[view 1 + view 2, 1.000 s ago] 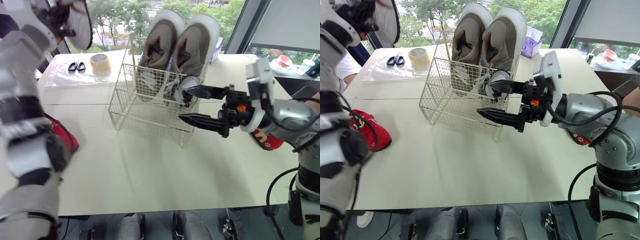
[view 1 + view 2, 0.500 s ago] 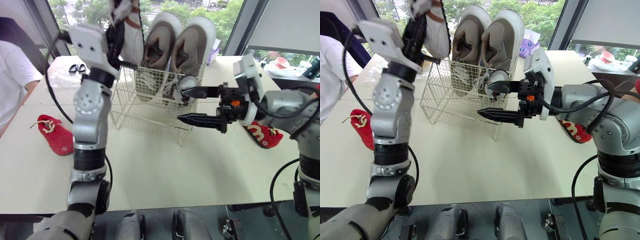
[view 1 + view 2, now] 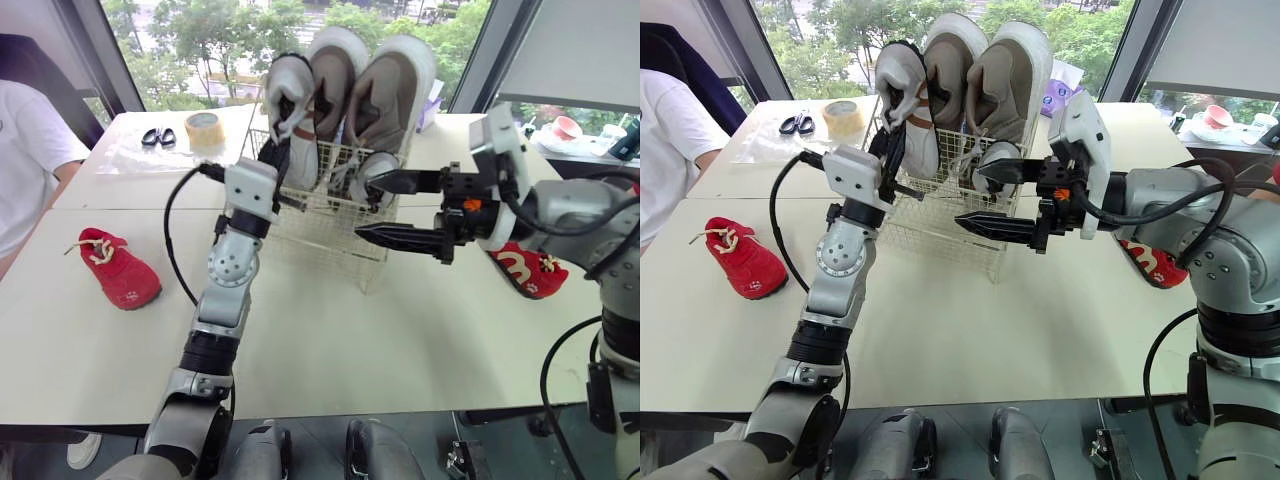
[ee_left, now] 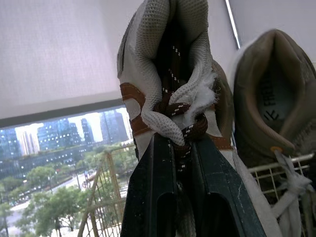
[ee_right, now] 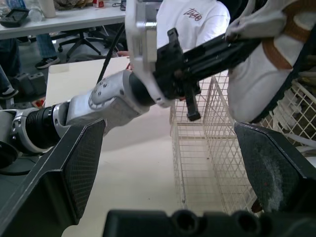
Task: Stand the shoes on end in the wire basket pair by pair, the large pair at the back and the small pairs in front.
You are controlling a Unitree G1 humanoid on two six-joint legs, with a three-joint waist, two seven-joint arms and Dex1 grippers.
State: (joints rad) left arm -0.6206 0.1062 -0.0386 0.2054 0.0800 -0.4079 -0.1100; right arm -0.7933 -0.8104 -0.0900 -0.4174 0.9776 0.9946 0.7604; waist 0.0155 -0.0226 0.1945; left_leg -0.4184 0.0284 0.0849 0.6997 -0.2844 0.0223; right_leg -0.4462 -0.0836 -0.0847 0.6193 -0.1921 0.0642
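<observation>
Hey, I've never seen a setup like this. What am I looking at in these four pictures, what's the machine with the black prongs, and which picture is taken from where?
It's a humanoid robot with two arms, each ending in a gripper of two black fingers. The two wide pictures come from a stereo camera on its head, looking down over a table. The other two come from cameras on its wrists, looking along the fingers.

The left gripper is shut on a white shoe, holding it at the wire basket, beside a large grey pair standing on end in it. The right gripper is open and holds nothing, in front of the basket.

On the table, a red shoe lies on the left and a second red shoe on the right, with scissors and a tape roll at the back. A person sits at the left.
</observation>
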